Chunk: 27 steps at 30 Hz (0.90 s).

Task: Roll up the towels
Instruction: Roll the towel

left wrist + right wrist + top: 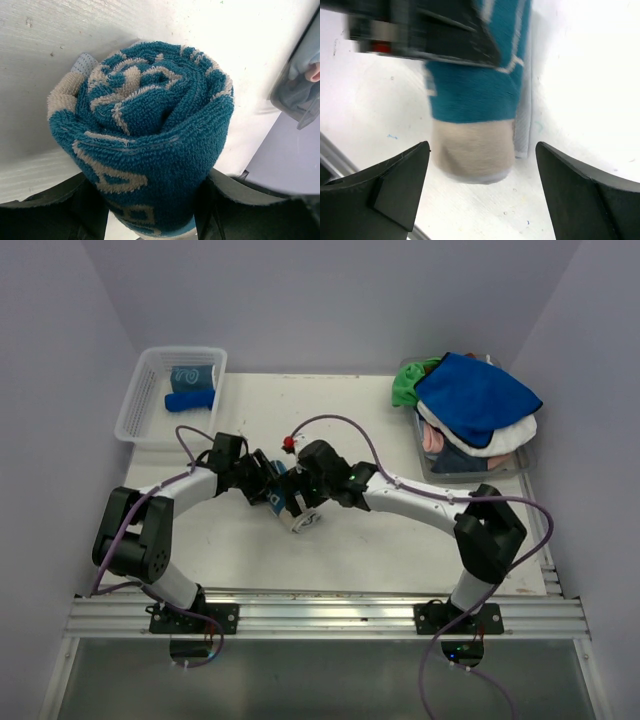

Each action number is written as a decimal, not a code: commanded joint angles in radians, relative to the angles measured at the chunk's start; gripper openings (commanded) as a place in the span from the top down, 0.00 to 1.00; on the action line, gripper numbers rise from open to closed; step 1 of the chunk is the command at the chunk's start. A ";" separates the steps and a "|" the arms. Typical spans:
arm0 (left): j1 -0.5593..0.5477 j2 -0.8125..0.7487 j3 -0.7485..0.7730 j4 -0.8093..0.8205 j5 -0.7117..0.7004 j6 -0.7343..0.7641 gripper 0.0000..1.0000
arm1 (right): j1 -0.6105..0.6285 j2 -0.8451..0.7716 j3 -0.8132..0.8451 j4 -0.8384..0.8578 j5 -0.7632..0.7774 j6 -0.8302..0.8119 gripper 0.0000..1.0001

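Two arms meet at the middle of the top view, each with one pincer. There are three rolled towels: one patterned teal basket roll (pixel 190 374) and one royal blue roll (pixel 189 400) lie side by side in the white mesh basket (pixel 140 412) at the upper left, and a third, the teal and beige roll (pixel 150 130), is held over the centre of the surface (pixel 400 550) between the two wrists. At the upper right a clear bin (pixel 521 466) holds one loose heap, with a blue towel (pixel 475 395) on top, a green towel (pixel 407 386) at its left edge, and a white towel (pixel 500 443) and a pink towel (pixel 432 440) below; how many more lie underneath cannot be told.

The left arm rises from the lower left, bends at a high elbow and reaches right. The right arm rises from the lower right and reaches left, and the two wrists almost touch.

The left pincer (pixel 152 200) grips the teal and beige roll, one finger pressed against each side. The right pincer (pixel 482 147) stands wide, its fingers well clear of the roll on both sides.

The roll is tight and thick, its spiral end showing teal loops streaked with beige, with beige lettering on its outer wrap. In the right wrist view its other end is plain beige and is held up off the surface.
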 commanded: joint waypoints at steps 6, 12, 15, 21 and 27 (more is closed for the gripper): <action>0.006 0.000 -0.010 -0.030 -0.023 -0.016 0.40 | 0.257 0.042 0.163 -0.088 0.465 -0.256 0.09; 0.006 0.000 -0.007 -0.040 -0.028 -0.019 0.40 | 0.285 0.147 0.214 -0.102 0.508 -0.268 0.08; 0.006 0.000 -0.004 -0.041 -0.029 -0.021 0.40 | 0.287 0.196 0.211 -0.087 0.520 -0.259 0.09; 0.006 -0.003 -0.004 -0.044 -0.029 -0.019 0.39 | 0.284 0.239 0.192 -0.058 0.543 -0.215 0.24; 0.006 -0.009 -0.002 -0.050 -0.023 -0.004 0.15 | 0.222 0.190 0.145 -0.022 0.410 -0.141 0.59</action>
